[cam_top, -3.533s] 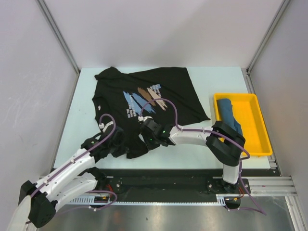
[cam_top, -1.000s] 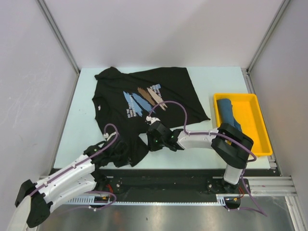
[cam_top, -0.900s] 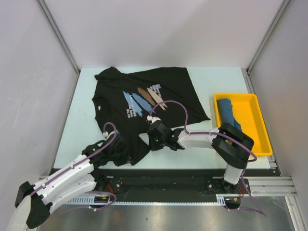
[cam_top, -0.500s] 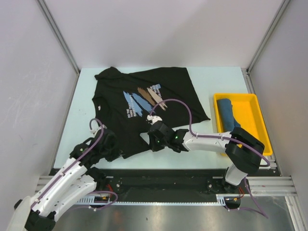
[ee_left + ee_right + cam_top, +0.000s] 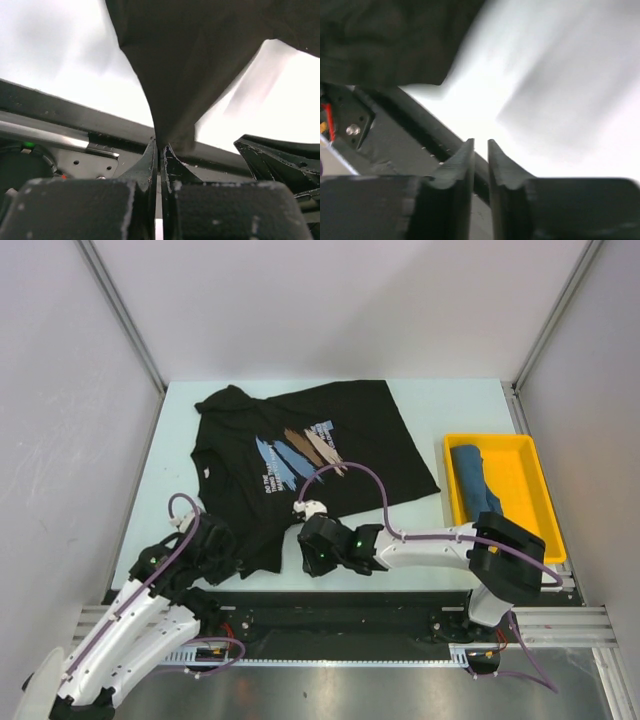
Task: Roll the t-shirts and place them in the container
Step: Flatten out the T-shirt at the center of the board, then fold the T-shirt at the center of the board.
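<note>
Black t-shirt spread on surface, print up. Left hand clamped on its near sleeve, cloth pulled taut. Right hand beside sleeve at near edge: narrow gap, nothing between. Teal t-shirt lies in yellow tray.

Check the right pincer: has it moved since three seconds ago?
Yes. In the top view the right pincer has pulled back toward the table's near edge, closer to the arm bases.
</note>
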Controlling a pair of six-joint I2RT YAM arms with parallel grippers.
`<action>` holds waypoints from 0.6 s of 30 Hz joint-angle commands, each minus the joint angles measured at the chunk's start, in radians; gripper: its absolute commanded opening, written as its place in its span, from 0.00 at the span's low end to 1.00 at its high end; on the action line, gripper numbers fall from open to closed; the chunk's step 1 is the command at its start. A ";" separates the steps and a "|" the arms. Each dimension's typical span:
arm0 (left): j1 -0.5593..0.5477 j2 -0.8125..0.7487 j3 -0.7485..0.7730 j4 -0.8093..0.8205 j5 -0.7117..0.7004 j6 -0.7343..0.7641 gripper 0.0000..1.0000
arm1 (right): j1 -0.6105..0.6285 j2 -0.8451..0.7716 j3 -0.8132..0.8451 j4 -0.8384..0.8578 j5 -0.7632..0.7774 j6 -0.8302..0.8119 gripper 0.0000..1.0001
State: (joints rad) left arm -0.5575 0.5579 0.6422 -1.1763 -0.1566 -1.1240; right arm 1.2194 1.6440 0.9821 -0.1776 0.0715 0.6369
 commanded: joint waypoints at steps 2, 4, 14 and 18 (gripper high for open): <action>0.007 0.026 -0.088 0.168 0.028 0.027 0.00 | -0.105 -0.041 0.004 -0.069 0.077 -0.002 0.38; 0.007 0.046 -0.124 0.253 0.008 0.036 0.00 | -0.158 -0.081 0.004 -0.111 0.121 -0.011 0.42; 0.007 0.053 -0.121 0.394 -0.021 0.093 0.00 | -0.610 -0.231 -0.026 -0.235 0.286 -0.066 0.41; 0.008 0.057 -0.107 0.417 -0.011 0.098 0.00 | -0.794 -0.236 -0.063 -0.235 0.301 -0.043 0.40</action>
State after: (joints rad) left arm -0.5568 0.6163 0.5041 -0.8238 -0.1551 -1.0538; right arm 0.5400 1.4296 0.9569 -0.3695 0.3115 0.5896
